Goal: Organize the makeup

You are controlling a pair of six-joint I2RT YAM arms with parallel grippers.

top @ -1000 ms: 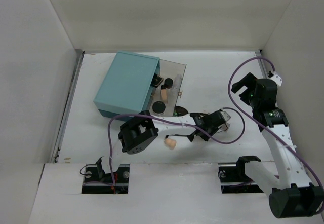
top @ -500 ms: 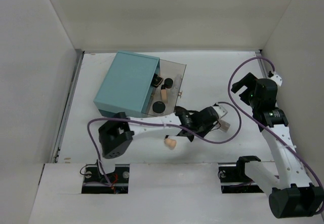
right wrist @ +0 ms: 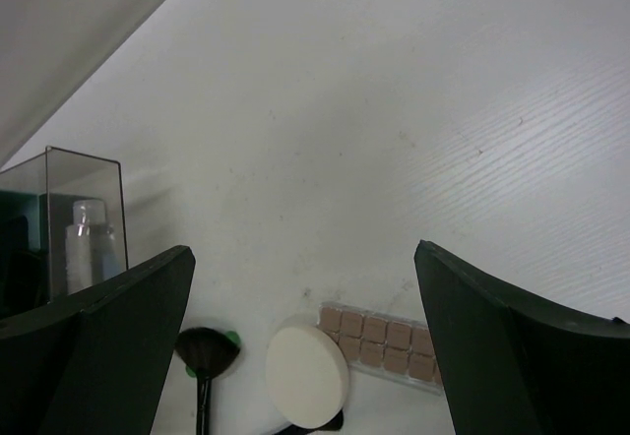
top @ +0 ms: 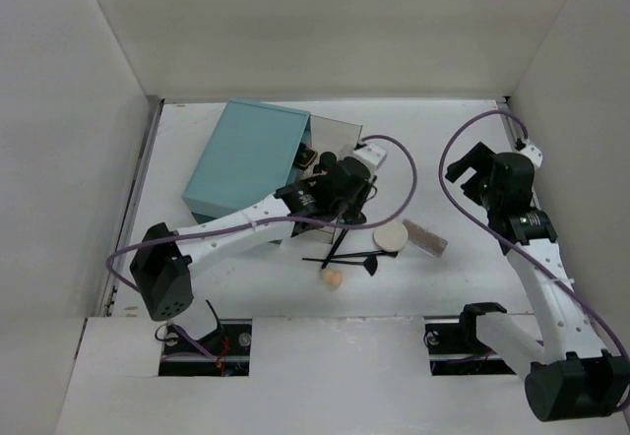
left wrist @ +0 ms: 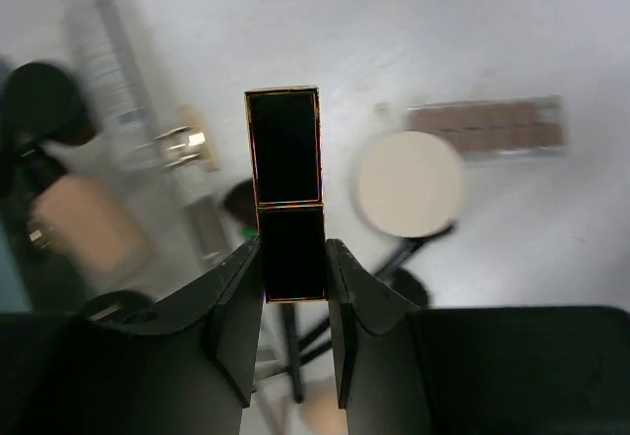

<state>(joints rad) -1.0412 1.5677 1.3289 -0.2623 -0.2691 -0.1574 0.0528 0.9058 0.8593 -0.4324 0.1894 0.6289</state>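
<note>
My left gripper [left wrist: 293, 250] is shut on a black lipstick-like tube [left wrist: 285, 194] with gold edges, held above the table by the clear tray [top: 340, 138]. From above, the left gripper [top: 343, 197] hangs at the tray's near end. A round white puff [top: 392, 237] and a pinkish palette [top: 426, 237] lie right of it. Black-handled brushes [top: 345, 255] and a peach sponge [top: 333, 278] lie nearer the front. A beige bottle [left wrist: 87, 223] shows blurred in the tray. My right gripper [right wrist: 303, 250] is open and empty, high at the right [top: 471, 164].
The large teal box [top: 251, 159] stands at the back left with the clear tray against its right side. A clear tube [right wrist: 87, 238] lies in that tray. White walls close in the table on three sides. Purple cables loop over both arms.
My left arm has swung from the table's middle right back and left to the clear tray, carrying the black tube. The puff and palette are now uncovered. The right arm barely moved.
</note>
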